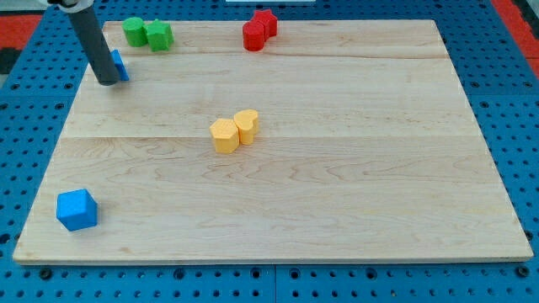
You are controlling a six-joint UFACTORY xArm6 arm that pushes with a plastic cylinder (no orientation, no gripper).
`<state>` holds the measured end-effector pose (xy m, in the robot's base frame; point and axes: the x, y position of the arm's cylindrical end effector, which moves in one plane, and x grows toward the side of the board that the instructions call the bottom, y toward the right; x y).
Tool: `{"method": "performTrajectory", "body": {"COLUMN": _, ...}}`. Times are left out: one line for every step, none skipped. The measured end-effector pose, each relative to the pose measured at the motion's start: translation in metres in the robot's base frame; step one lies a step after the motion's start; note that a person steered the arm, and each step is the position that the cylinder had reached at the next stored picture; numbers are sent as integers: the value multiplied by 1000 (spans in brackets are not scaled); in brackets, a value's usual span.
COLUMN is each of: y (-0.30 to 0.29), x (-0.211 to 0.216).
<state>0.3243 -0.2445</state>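
Observation:
My tip [107,82] rests on the wooden board [337,194] near its upper left corner. It touches a small blue block [120,65], mostly hidden behind the rod, on the tip's right side. Two green blocks [148,34] sit side by side just up and right of it, near the top edge. Two red blocks [259,30] are pressed together at the top middle. Two yellow blocks [233,130] stand together near the board's centre. A blue cube-like block [77,209] lies alone at the lower left.
The board lies on a blue perforated table [25,126] that shows on all sides. A red patch [17,25] is visible at the view's top left, beyond the board.

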Motion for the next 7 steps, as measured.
{"method": "performTrajectory", "body": {"y": 0, "x": -5}}
{"method": "performTrajectory", "body": {"y": 3, "x": -1}}
{"method": "performTrajectory", "body": {"y": 26, "x": 6}}
{"method": "performTrajectory", "body": {"y": 80, "x": 4}}
{"method": "performTrajectory", "body": {"y": 141, "x": -9}}
{"method": "performTrajectory", "body": {"y": 170, "x": -28}}
{"method": "performTrajectory", "body": {"y": 190, "x": -30}}
